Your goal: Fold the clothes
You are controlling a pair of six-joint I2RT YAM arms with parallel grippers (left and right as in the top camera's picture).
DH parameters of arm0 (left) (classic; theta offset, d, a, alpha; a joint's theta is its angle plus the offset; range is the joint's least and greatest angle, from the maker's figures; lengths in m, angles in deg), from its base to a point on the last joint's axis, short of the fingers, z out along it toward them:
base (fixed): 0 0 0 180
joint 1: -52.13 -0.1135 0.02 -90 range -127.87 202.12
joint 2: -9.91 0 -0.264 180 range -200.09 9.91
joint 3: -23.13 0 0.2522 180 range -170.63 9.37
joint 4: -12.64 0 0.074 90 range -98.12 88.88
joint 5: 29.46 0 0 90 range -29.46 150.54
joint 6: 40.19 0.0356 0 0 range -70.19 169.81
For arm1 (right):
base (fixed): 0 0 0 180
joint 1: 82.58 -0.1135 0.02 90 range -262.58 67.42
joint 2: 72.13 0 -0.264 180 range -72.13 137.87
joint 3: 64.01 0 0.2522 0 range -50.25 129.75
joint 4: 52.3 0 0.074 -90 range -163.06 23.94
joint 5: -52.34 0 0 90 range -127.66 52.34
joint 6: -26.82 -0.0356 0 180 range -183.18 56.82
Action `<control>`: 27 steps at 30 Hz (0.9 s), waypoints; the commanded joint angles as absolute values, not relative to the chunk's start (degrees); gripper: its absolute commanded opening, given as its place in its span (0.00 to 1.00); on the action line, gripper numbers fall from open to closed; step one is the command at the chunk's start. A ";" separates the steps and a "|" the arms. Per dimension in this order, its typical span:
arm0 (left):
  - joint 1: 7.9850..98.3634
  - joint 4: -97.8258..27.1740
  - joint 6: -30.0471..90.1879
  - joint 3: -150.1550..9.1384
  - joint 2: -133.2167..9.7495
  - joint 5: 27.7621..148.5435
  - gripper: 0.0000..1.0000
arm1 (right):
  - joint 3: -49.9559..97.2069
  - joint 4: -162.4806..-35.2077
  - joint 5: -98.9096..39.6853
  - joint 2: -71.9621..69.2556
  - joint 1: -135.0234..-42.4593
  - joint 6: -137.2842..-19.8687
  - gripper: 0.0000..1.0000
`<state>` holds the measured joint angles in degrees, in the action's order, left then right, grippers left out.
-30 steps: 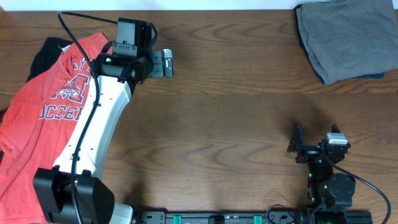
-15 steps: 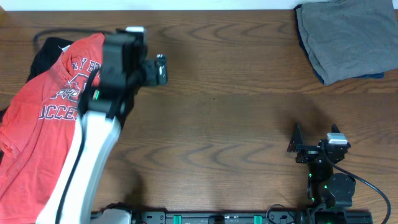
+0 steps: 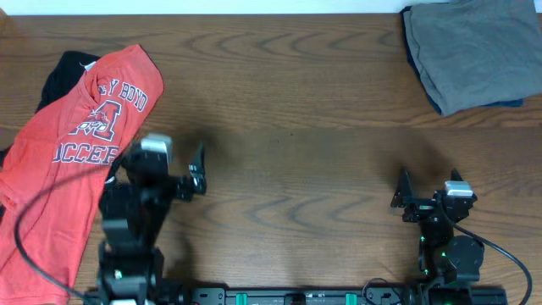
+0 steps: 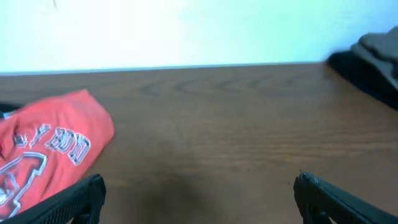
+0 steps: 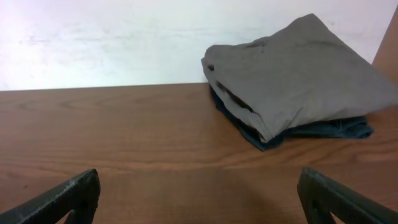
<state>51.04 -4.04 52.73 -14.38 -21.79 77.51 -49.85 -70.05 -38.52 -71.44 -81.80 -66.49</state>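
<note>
A folded grey garment [image 3: 470,51] lies on a folded navy one [image 3: 508,103] at the back right; the pile also shows in the right wrist view [image 5: 292,74]. A red T-shirt with white lettering [image 3: 68,161] lies spread at the left over a black garment [image 3: 63,72]; the shirt shows in the left wrist view [image 4: 43,149]. My left gripper [image 3: 196,172] is open and empty, drawn back near the front, just right of the red shirt. My right gripper [image 3: 405,196] is open and empty at the front right.
The brown wooden table [image 3: 296,152] runs wall to wall. A white wall [image 4: 186,31] stands behind its far edge. The arm bases sit at the front edge.
My left arm has pulled back from the far edge of the red shirt to the front of the table. The right arm has not moved.
</note>
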 commanded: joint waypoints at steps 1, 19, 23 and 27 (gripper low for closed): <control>50.74 -0.34 54.32 -6.93 -14.56 78.93 0.98 | -49.93 -70.27 -38.28 -71.85 -82.33 -65.68 0.99; 50.96 -1.11 54.30 9.14 8.44 77.42 0.98 | -49.93 -70.27 -38.28 -71.85 -82.33 -65.68 0.99; 50.96 -3.82 54.30 9.14 9.84 77.42 0.98 | -49.93 -70.24 -38.28 -71.85 -82.33 -65.68 0.99; 50.96 -3.84 54.04 9.14 9.84 77.46 0.98 | -49.93 -70.27 -38.28 -71.85 -82.33 -65.68 0.99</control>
